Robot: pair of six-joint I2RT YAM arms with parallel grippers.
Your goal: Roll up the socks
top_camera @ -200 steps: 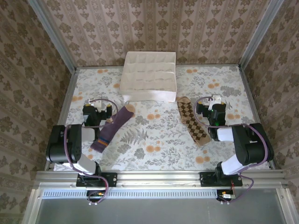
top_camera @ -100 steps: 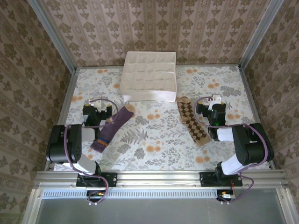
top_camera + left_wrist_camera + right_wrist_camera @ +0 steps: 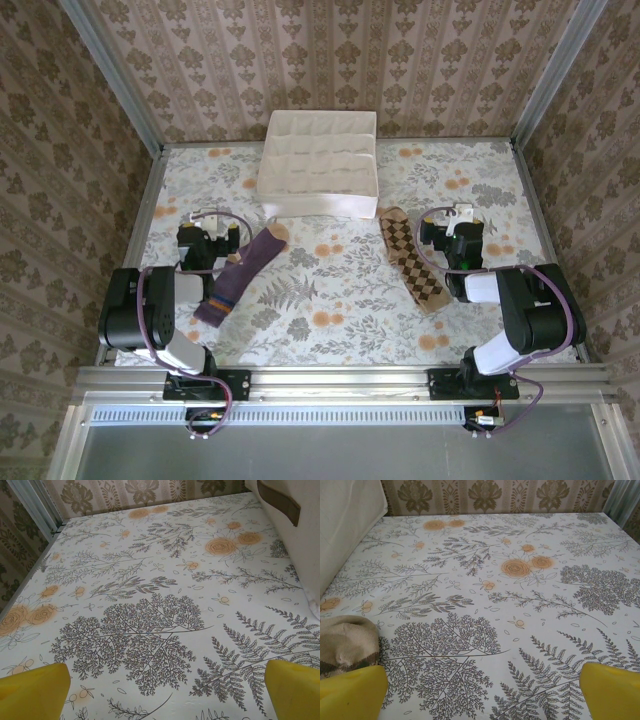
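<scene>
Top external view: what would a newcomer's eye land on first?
Two socks lie flat and unrolled on the floral table: the purple sock left of centre, the checked sock to the right. Behind them, at the far edge, sits a white divided box. The left gripper and right gripper stand open beside the socks.

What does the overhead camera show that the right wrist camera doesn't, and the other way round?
Overhead: the left arm and right arm whole, and the purple sock lying flat. Right wrist: the right gripper's yellow fingertips close up, spread wide, nothing between them. Both: the checked sock, the white box, the floral tablecloth and the patterned wall.
</scene>
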